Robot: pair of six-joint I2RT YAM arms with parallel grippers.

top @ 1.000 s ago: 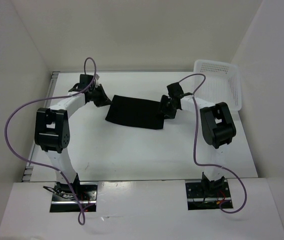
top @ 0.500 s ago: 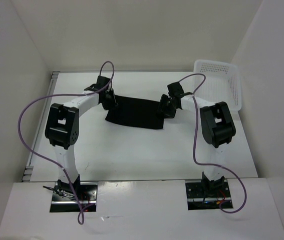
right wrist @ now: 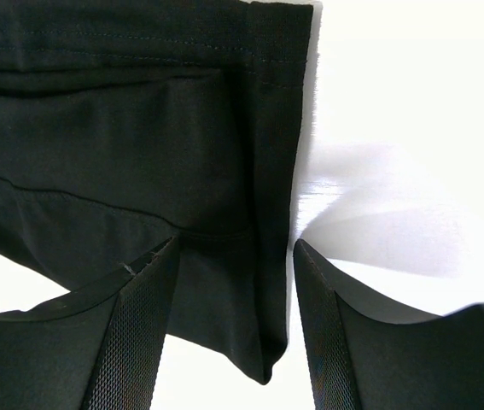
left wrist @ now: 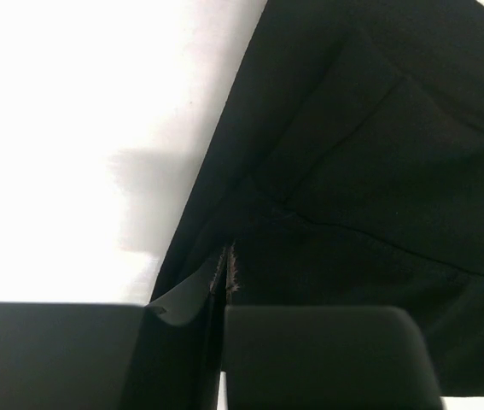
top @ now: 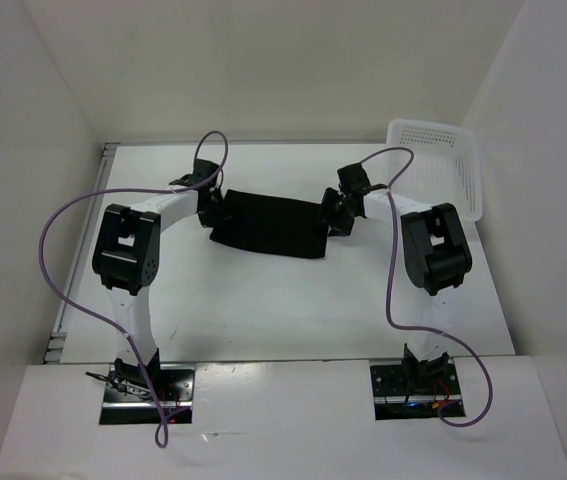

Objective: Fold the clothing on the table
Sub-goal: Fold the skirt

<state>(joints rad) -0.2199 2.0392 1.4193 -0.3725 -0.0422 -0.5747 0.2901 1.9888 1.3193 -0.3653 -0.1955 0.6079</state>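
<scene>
Pincers: left pincer (left wrist: 225, 275) pinching the clothing (top: 268, 222) edge, right pincer (right wrist: 235, 249) spread over its hem | we judge it soft, light, limp; hold corners

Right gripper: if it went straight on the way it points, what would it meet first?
The clothing: its edge lies between the jaws of the open right gripper, so black cloth comes first, probably with the table right beneath. Depth is unclear.

The clothing (top: 268, 222) lies on the table (top: 293, 300) toward its far edge, the basket (top: 443, 165) right of it
</scene>
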